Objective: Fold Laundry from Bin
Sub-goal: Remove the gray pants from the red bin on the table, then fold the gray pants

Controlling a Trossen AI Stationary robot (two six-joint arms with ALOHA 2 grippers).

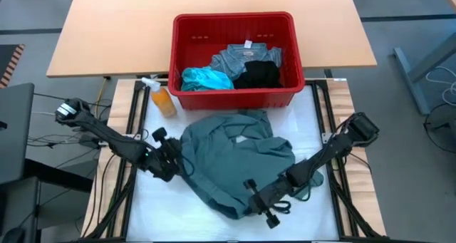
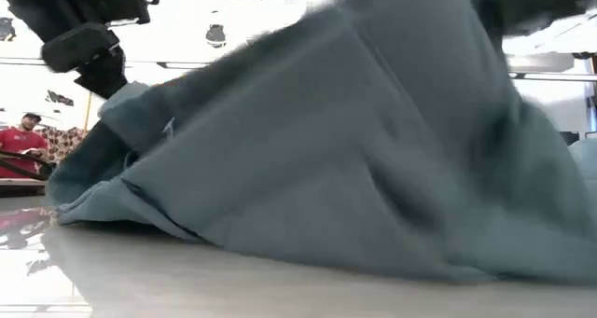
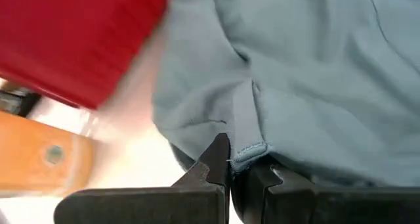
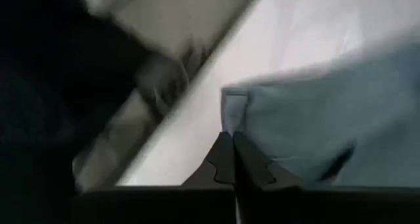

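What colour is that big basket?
Red. The bin shows best in the high view.

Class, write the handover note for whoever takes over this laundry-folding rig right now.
Left gripper: shut on the grey-green shirt, at its left edge.
Right gripper: jaws pinched on the same shirt's near edge.
Shirt lies crumpled on the table, in front of the bin.
Done: one garment out.
Left: spread and fold it. Turquoise, black and blue-grey garments wait in the bin.

Overhead, table-level and both close wrist cameras share the grey-green garment [image 1: 239, 161]
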